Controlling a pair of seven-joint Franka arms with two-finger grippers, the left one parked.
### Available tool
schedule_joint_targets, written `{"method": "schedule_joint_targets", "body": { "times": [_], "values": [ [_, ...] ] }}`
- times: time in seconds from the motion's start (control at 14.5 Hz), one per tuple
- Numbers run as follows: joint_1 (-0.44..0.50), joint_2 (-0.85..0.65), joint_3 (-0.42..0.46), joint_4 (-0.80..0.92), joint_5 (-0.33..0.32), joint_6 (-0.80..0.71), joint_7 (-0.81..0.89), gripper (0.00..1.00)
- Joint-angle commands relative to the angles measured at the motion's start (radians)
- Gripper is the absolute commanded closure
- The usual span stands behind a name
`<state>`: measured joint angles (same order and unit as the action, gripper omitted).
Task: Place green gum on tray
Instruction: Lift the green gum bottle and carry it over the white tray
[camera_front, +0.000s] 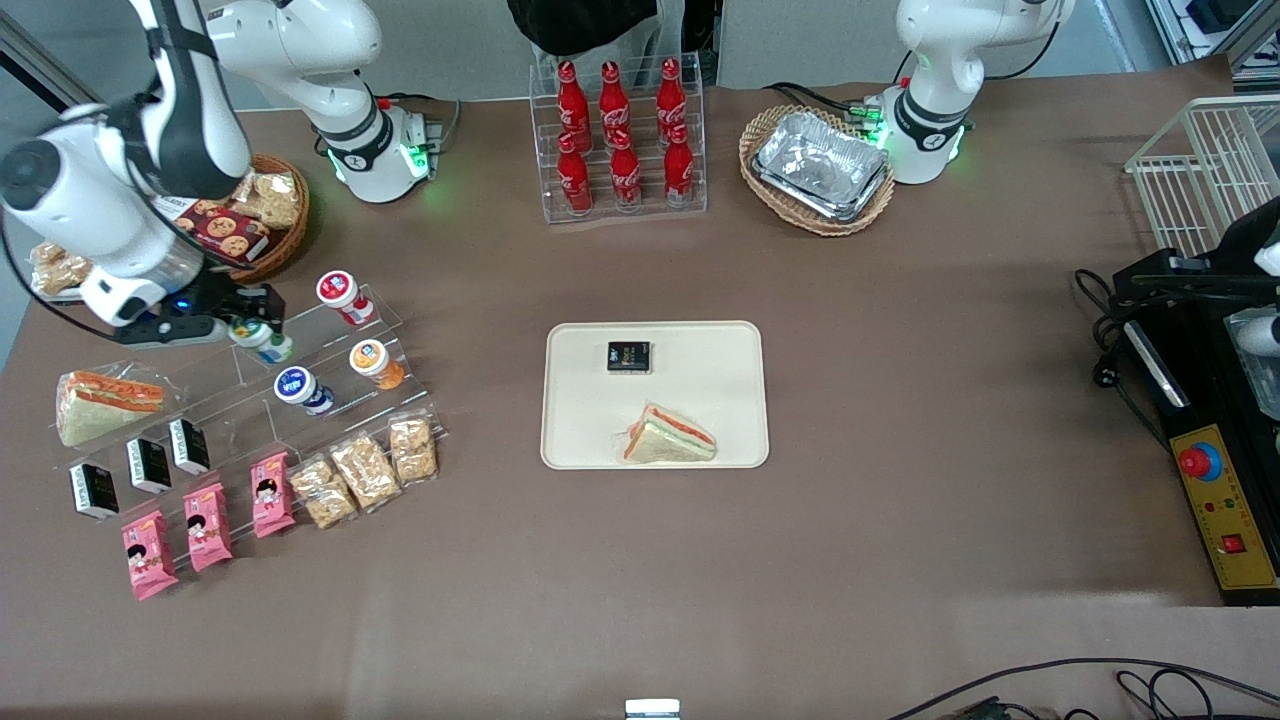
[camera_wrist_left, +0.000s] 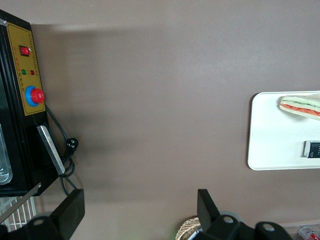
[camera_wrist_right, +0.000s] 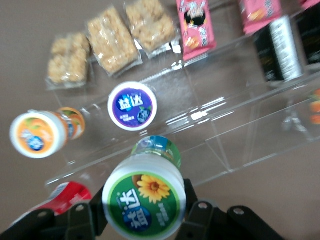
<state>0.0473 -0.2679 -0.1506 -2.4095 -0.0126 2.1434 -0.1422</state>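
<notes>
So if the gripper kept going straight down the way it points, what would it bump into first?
Probably the clear acrylic shelf. The gripper is shut on the green gum above it, so the bottle's bottom would likely touch first, though depth is hard to judge.

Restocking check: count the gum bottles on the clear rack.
4. Green gum between the gripper fingers; red-lidded farthest from camera; orange-lidded and blue-lidded nearer. None seem hidden.

arm: right, reaching down from its base toward the working arm's end of the table | wrist: bent low, pointing down at the table | gripper (camera_front: 252, 322): black, just above the clear stepped rack | fingers (camera_wrist_right: 192, 212): closed against both sides of the green gum (camera_wrist_right: 145, 197) | bottle: held upright between them
</notes>
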Motion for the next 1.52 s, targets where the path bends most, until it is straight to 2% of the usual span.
{"method": "schedule_joint_targets", "body": {
  "times": [0.0,0.28,0.34,0.55,0.62,0.83,0.97,1.24,1.38,1.45],
  "values": [
    [0.006,0.033,0.028,0.345,-0.010,-0.348,0.007,0.78],
    [0.011,0.127,0.138,0.633,0.005,-0.584,0.181,0.79],
    [0.014,0.145,0.182,0.662,0.014,-0.608,0.272,0.79],
    [0.022,0.185,0.327,0.673,0.109,-0.588,0.562,0.79],
    [0.025,0.214,0.382,0.672,0.129,-0.547,0.635,0.79],
    [0.060,0.309,0.505,0.610,0.126,-0.374,0.824,0.79],
    [0.141,0.363,0.508,0.540,0.117,-0.211,0.903,0.79],
    [0.242,0.429,0.508,0.330,0.115,0.152,0.967,0.79],
    [0.276,0.467,0.508,0.277,0.100,0.237,0.980,0.79],
    [0.281,0.487,0.508,0.264,0.068,0.260,0.981,0.79]
  ]
}}
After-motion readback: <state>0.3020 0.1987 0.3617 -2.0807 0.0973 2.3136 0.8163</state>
